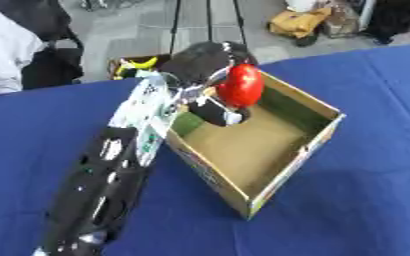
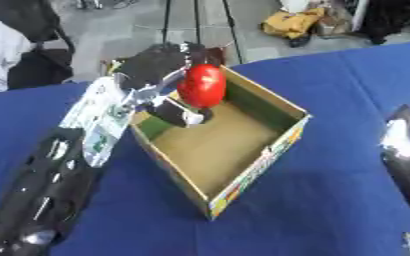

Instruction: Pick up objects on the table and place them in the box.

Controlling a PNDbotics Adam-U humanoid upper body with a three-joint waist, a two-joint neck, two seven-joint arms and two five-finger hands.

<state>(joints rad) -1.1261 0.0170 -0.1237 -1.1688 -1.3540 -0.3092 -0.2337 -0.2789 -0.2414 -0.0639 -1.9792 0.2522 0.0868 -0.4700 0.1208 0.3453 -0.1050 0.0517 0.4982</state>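
Left hand curled round red fruit, above box.
Could spill onto tabletop if released too near the far wall (judging by position).

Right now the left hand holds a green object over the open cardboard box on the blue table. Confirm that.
Not quite: the object is red, not green, as the left eye view shows. The left hand does hold it over the open cardboard box on the blue table.

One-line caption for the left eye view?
Left hand holds a red fruit over the open cardboard box on the blue table.
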